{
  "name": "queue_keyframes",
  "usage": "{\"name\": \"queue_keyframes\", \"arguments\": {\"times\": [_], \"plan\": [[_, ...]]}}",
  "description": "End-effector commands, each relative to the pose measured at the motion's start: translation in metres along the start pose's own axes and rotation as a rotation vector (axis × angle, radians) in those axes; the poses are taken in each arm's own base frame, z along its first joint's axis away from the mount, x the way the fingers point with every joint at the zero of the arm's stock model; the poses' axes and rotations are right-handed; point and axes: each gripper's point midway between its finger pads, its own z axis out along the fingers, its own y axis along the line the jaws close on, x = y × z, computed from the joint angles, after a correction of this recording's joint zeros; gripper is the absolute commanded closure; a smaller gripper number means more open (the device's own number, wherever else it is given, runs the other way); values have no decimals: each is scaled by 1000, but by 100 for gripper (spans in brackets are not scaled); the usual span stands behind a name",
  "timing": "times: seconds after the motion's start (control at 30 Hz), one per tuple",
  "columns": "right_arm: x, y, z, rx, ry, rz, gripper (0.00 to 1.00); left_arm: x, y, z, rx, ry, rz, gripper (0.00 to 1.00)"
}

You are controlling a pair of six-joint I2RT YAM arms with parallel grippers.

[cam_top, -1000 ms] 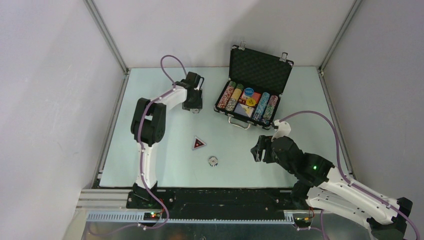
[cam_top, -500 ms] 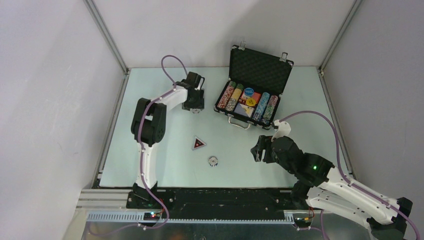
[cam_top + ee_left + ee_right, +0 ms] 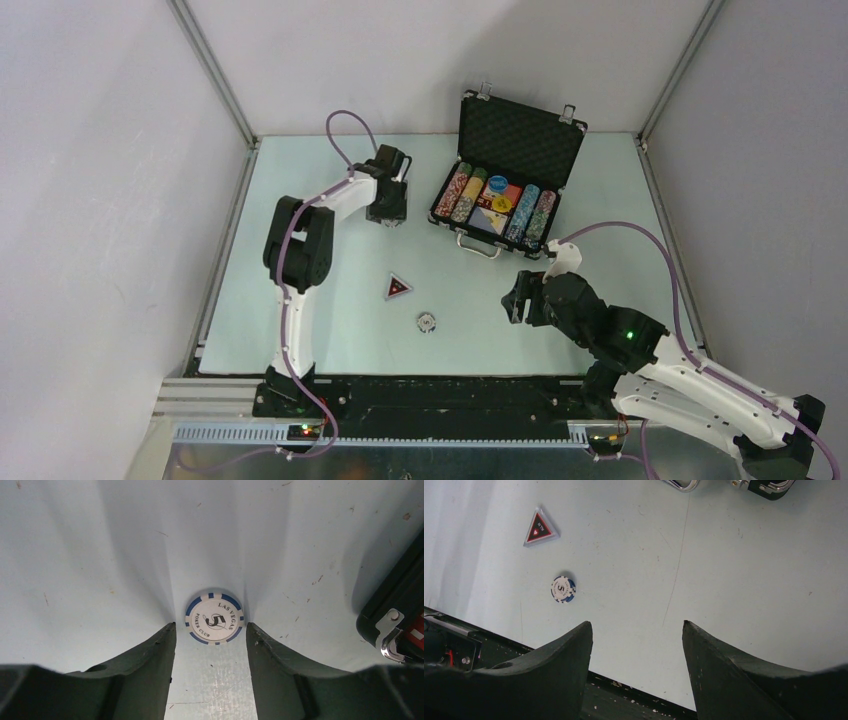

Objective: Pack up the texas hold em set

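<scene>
The black briefcase stands open at the back of the table, with rows of poker chips, a blue disc, a yellow disc and cards inside. My left gripper is open, low over the table left of the case. A white and blue poker chip lies flat just beyond its fingertips; the case corner shows at right. A dark triangular piece and a second chip lie mid-table, also in the right wrist view. My right gripper is open and empty.
The table's near edge, a black rail, runs below the loose chip. Grey walls close in the table on three sides. The case's silver handle sticks out toward the arms.
The left arm has shifted very slightly; nothing else has visibly moved.
</scene>
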Motion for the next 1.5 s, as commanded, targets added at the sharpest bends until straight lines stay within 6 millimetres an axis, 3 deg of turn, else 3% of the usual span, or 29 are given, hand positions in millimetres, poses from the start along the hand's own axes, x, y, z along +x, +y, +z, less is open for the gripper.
{"name": "queue_keyframes", "arguments": {"times": [0.0,0.67,1.0,1.03,1.13,1.23,1.47], "plan": [[-4,1,0,3,-21,16,30,9,-4,1,-10,41,33,44],[-3,-2,0,13,-20,14,30,8,-3,0,-25,36,52,58],[-3,-2,0,17,-19,14,30,6,-1,-8,-40,17,53,60],[-3,-2,0,17,-18,13,30,5,-1,-10,-39,13,53,59],[-3,-2,0,17,-19,12,30,1,-2,-13,-41,0,52,37],[-3,-2,0,15,-20,13,30,-5,-3,-10,-43,-9,50,25],[-4,-3,-1,15,-24,9,30,-10,-6,0,-41,-10,43,10]]}}
